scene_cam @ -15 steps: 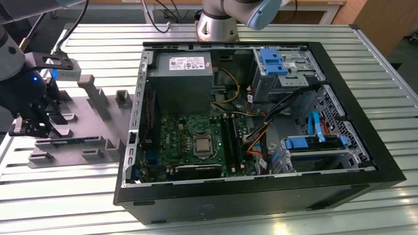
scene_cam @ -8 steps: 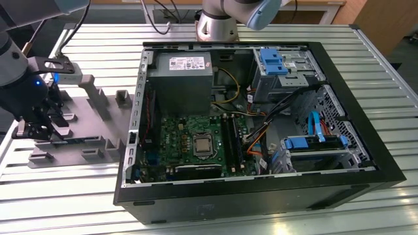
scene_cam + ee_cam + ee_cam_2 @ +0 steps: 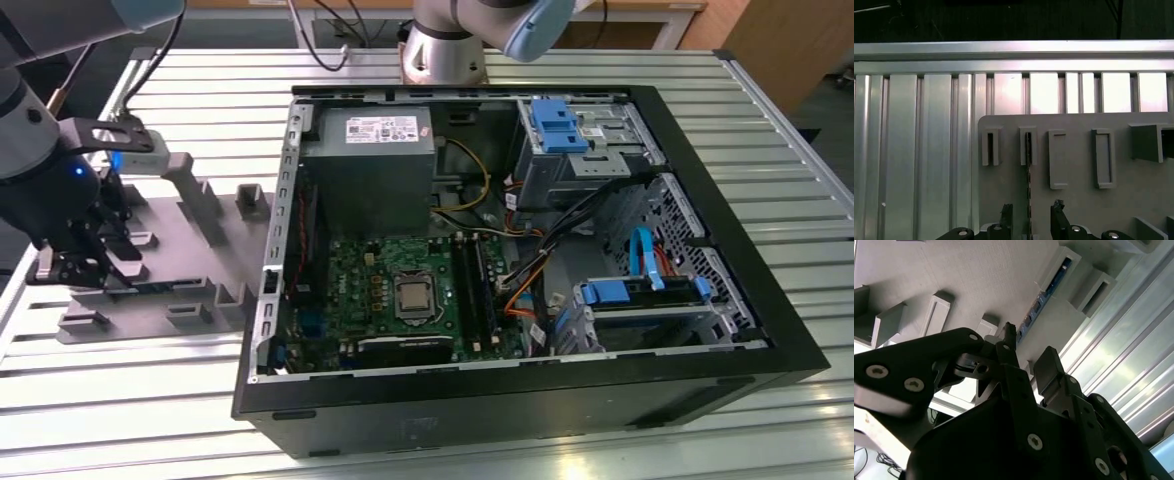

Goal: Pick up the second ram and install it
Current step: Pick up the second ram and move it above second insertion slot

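Gripper (image 3: 83, 268) in the exterior view: low over grey fixture (image 3: 187, 240), well to that view's left of PC case (image 3: 534, 395). First wrist view: second ram (image 3: 1028, 165) stands on edge in the fixture, its long axis running straight out between spread fingers (image 3: 1007, 220), untouched. Second wrist view: same line-up, jaws apart, nothing held.

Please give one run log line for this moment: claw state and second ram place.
thin dark memory stick: on edge in grey plastic fixture | claw: open, a finger each side of it | grip: none yet
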`<act>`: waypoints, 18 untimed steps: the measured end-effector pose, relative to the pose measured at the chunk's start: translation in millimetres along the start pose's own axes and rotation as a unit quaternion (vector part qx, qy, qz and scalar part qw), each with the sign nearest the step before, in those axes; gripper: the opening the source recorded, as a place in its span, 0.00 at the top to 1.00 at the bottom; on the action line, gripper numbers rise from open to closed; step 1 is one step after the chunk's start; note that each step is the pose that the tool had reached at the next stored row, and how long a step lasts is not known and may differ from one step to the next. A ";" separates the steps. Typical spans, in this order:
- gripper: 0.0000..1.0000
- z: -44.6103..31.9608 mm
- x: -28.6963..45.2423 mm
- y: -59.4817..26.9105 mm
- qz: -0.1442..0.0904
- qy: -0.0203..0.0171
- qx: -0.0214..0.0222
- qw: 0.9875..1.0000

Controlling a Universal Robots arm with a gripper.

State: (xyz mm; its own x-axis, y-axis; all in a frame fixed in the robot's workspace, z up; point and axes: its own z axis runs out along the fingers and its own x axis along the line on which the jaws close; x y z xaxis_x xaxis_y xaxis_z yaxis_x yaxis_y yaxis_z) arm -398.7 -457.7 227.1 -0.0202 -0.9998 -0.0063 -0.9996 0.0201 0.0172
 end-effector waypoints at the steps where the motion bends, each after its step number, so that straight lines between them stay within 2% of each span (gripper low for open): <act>1: 0.57 1.0 0.0 0.0 0.000 0.000 0.000 1.000; 18: 0.57 23.1 4.0 -0.2 0.000 0.000 0.000 1.000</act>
State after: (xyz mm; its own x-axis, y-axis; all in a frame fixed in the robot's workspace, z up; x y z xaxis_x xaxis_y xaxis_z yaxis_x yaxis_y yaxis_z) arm -398.9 -461.6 203.9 -0.0204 -0.9998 -0.0062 -0.9996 0.0203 0.0172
